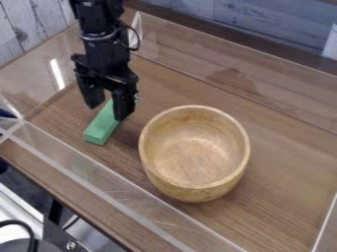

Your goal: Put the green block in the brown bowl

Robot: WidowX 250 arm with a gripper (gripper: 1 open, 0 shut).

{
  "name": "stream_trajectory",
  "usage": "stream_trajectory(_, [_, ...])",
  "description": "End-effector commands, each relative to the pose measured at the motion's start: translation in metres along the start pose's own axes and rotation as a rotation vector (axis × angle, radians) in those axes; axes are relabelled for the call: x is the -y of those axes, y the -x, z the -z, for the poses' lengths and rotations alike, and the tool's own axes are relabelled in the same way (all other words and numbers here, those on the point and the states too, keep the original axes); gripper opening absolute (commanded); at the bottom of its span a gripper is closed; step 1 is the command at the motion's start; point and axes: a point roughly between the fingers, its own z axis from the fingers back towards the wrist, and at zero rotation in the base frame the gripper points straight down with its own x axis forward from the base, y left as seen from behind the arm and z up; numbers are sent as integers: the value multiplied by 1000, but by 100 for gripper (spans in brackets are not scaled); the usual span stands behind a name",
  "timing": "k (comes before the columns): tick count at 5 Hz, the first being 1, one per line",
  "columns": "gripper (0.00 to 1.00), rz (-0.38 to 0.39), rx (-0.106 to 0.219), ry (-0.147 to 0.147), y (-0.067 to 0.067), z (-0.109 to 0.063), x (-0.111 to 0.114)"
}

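Wooden table (263,89), green block (101,126), brown bowl (195,153)

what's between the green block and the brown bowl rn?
Nothing: in the camera view, only a bare strip of wooden table separates the green block from the brown bowl.

Black arm (99,30) — two-fingered gripper (106,101)

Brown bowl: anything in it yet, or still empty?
Empty. The brown bowl shows bare wood inside; the green block lies on the table beside it.
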Motion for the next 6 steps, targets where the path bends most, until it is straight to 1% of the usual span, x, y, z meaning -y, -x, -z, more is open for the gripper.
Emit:
stream_trajectory(1, [100, -6, 25, -9, -3, -7, -3])
stream_trajectory(4, [100, -13, -5, -26, -6, 18, -15])
stream_trajectory(5, [0, -18, -11, -27, -7, 23, -15])
stream_trajectory(6, [0, -23, -13, -24, -8, 24, -15])
